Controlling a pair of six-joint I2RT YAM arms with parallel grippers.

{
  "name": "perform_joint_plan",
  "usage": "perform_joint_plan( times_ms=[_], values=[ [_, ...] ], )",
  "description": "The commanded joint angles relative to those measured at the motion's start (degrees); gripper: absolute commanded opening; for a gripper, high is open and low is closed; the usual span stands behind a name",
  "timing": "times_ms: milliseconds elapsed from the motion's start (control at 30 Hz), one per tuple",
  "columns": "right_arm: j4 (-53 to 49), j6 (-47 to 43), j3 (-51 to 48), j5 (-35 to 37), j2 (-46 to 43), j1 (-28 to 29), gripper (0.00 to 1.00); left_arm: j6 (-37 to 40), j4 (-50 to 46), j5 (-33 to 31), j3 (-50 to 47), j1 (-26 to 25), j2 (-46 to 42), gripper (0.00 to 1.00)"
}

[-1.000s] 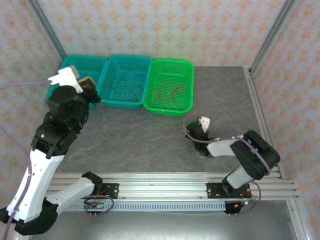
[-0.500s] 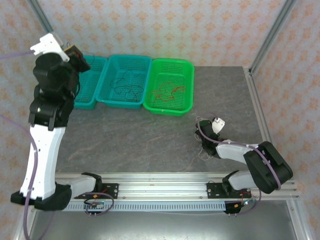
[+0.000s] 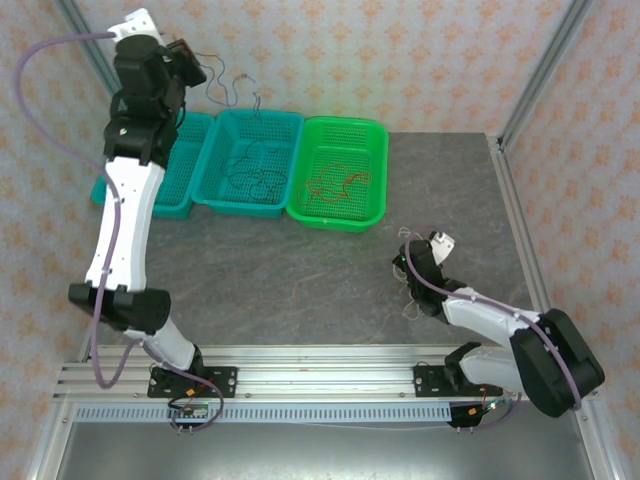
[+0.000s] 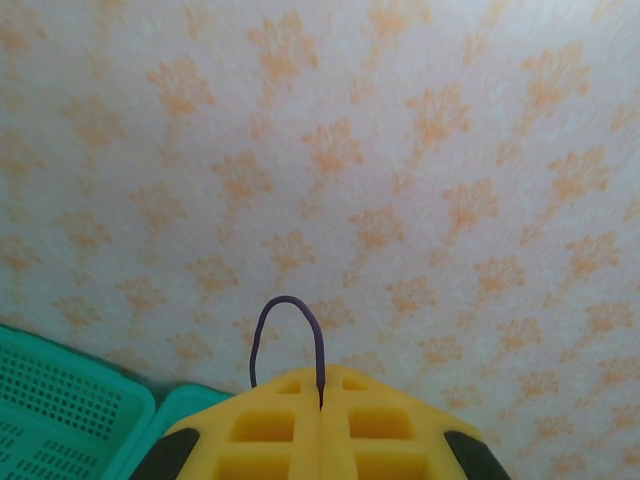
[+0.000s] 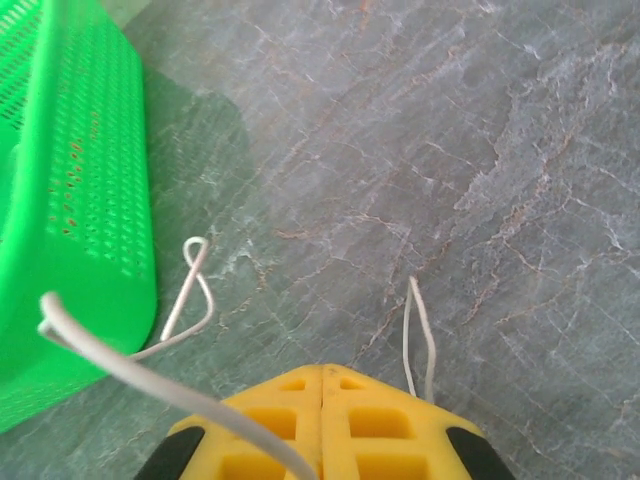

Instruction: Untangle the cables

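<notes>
My left gripper (image 3: 188, 62) is raised high against the back wall, above the teal baskets. It is shut on a thin dark cable (image 4: 288, 300) that arches out of the closed jaws, and its loose strands (image 3: 218, 98) dangle in the air to the right. My right gripper (image 3: 410, 266) sits low over the table, right of centre. Its jaws are shut on a pale whitish cable (image 5: 110, 365), whose thin loops lie on the grey surface beside the fingers. A red-orange cable (image 3: 335, 183) lies in the green basket (image 3: 345, 218). More dark cable (image 3: 250, 170) lies in the middle teal basket (image 3: 245, 205).
A second teal basket (image 3: 180, 195) stands at the far left, under the left arm. The green basket's wall (image 5: 70, 200) is close on the right gripper's left. Metal frame posts rise at the back corners, and a rail runs along the near edge.
The left arm has swung up from over the left teal basket to high against the back wall, lifting the dark cable. The right gripper has shifted slightly right and up.
</notes>
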Motion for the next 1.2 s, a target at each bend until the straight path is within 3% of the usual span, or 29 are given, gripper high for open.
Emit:
perform_joint_plan(
  times_ms=[0,100,133,233,267,333,467,600,833,1033,1167],
  values=[
    [-3.39,-2.2,-1.28,0.32,-4.17,-0.16,0.0,0.82,-1.07,4.86,0.11,0.43,6.05,0.0],
    [-4.56,-2.63,-1.96,0.41,-7.32,-0.14,0.0,-0.5,-1.85,3.91,-4.42,0.48,9.66,0.01],
    [-4.99,-2.76,-2.01,0.11,-8.05,-0.14,0.0,-0.88,-1.64,3.57,-6.16,0.46,9.66,0.13],
    [-6.26,-5.04,-1.45,-3.65,-9.35,-0.06,0.0,-3.03,0.08,4.62,-12.33,0.46,8.04,0.61],
    [-6.6,-5.84,-1.1,-5.63,-9.37,-0.08,0.0,-3.55,1.33,5.83,-14.58,0.43,6.37,0.71],
    [-6.53,-6.89,-0.86,-8.98,-9.06,-0.06,0.0,-5.05,2.99,6.89,-18.33,0.47,2.25,0.83],
    [-3.27,-9.92,-1.46,-17.14,-7.81,-0.08,0.0,-8.06,6.44,10.39,-26.52,0.43,-9.2,0.91],
    [-0.93,-14.0,-1.1,-26.21,-6.69,0.27,0.0,-7.22,11.95,19.54,-35.15,-1.63,-22.09,0.92],
    [4.34,-22.38,0.1,-39.36,-3.52,3.72,0.0,16.67,5.99,28.6,-48.29,-17.84,-36.93,0.92],
    [7.2,-25.98,2.9,-45.85,2.69,7.52,0.0,24.82,4.62,29.97,-64.05,-28.25,-44.15,0.92],
    [10.34,-26.47,3.24,-48.03,6.08,8.15,0.0,28.83,5.22,28.16,-70.85,-35.48,-43.19,0.92]
  ],
)
